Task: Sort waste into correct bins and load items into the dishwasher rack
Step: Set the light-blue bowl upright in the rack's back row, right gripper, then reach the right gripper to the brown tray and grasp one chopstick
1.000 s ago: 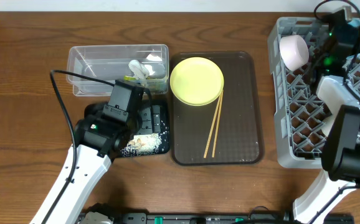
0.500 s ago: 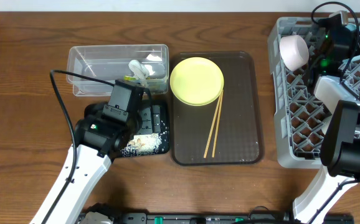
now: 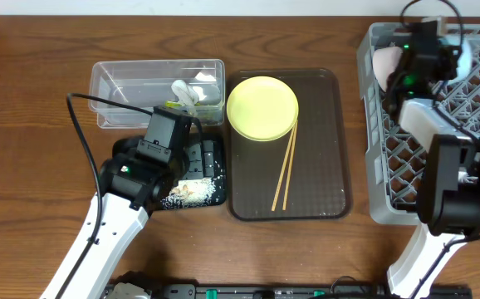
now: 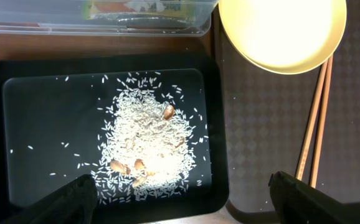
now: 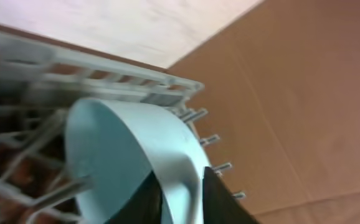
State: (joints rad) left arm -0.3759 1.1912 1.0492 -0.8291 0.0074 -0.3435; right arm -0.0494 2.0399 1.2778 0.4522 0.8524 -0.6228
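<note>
My right gripper (image 5: 181, 198) is opening at the rim of the light blue bowl (image 5: 121, 149), tilted over the back of the grey dishwasher rack (image 3: 472, 124). In the overhead view the right gripper (image 3: 423, 51) partly hides the pinkish-white bowl (image 3: 383, 62). My left gripper (image 4: 180, 190) is open and empty above the black tray (image 4: 37, 112), which holds rice scraps (image 4: 146, 143). The yellow plate (image 3: 262, 108) and two chopsticks (image 3: 285, 170) lie on the brown tray. The tissue (image 3: 186, 90) and wrapper (image 3: 173, 105) lie in the clear tub (image 3: 132, 83). The white cup is not in view.
The brown serving tray (image 3: 323, 166) lies between the bins and the rack. The left arm's cable (image 3: 74, 124) loops over the table to the left of the black tray. The rack's upright prongs (image 5: 208, 140) stand close to the blue bowl.
My right gripper has moved left along the back of the rack with the blue bowl and now covers part of the pinkish bowl. The left arm has not moved.
</note>
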